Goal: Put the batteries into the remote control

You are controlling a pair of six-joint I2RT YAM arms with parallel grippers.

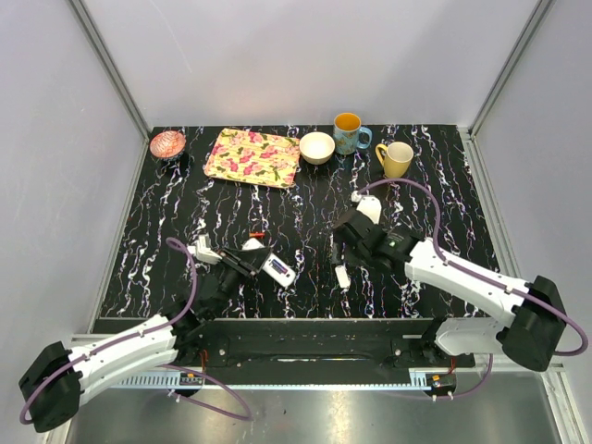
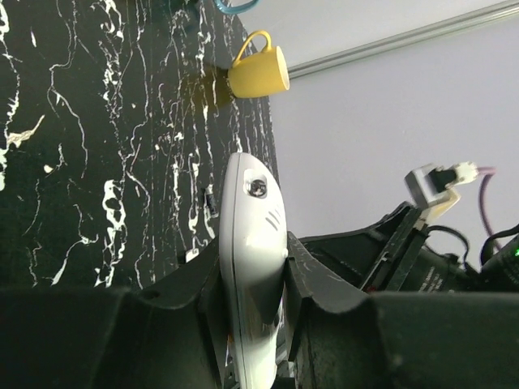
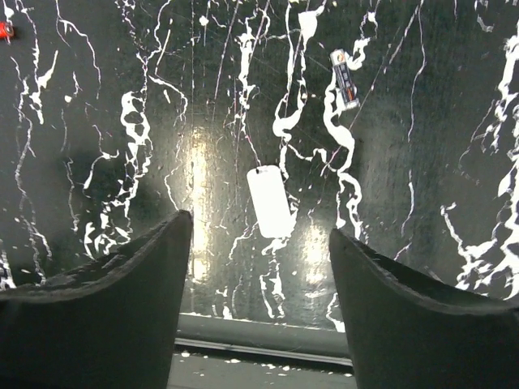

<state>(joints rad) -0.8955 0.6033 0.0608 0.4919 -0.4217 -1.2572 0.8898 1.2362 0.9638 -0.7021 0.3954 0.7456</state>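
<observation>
Left gripper clenched on remote, fingers pressing both long sides, rounded end sticking out ahead, yellow mug far beyond it. Right gripper released, fingers spread wide with nothing between, hanging over marbled table. White cover just ahead between the fingertips, battery farther ahead, to the right.

In the left wrist view, the remote control runs off the bottom edge, and its lower end is hidden inside the left gripper. A blue mug is cut off at the top edge. In the right wrist view, a red speck at the upper left edge is too small to identify.
</observation>
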